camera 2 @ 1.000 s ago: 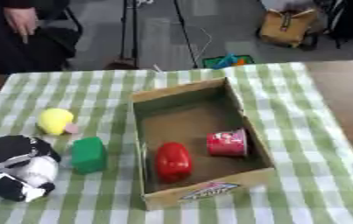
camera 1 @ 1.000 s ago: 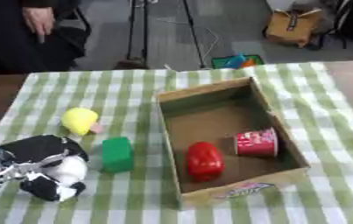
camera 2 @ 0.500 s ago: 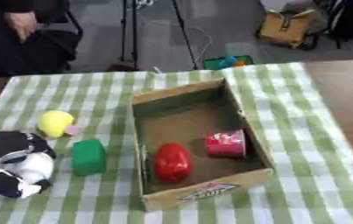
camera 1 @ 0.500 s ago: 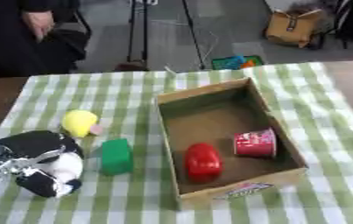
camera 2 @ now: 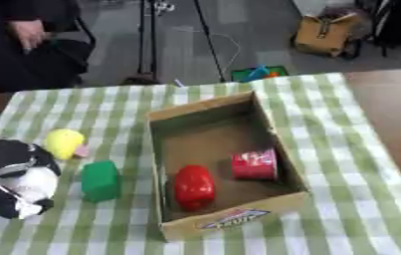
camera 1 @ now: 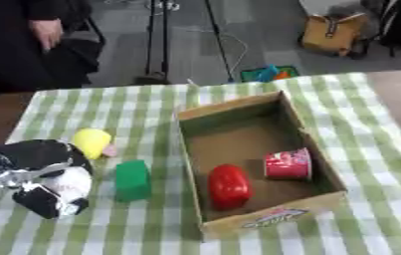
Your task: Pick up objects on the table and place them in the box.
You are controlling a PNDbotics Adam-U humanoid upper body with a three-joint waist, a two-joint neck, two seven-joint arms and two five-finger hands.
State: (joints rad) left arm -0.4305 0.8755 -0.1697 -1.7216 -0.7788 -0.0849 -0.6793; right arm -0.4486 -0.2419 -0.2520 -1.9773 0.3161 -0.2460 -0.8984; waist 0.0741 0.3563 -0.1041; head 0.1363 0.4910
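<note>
A yellow rounded object [camera 1: 92, 141] with a small pink bit at its side lies on the checked cloth at the left. Just below it sits a green block [camera 1: 133, 180]. My left hand [camera 1: 40, 175], black with white and silver parts, is held at the lower left, its upper edge right against the yellow object and a short gap left of the green block. An open cardboard box [camera 1: 230, 104] stands in the middle. Inside it lie a red rounded object [camera 1: 229, 185] and a red cup [camera 1: 288, 164] on its side. My right hand shows in no view.
The green-and-white checked cloth [camera 1: 373, 124] covers the table, with bare wood at the right edge [camera 2: 395, 109]. Beyond the far edge are a stand's legs [camera 1: 155, 74], a tan bag [camera 1: 332, 32] and a person in dark clothes [camera 1: 29, 45].
My left hand has risen a little higher above the table. The box and the other things have stayed where they were.
</note>
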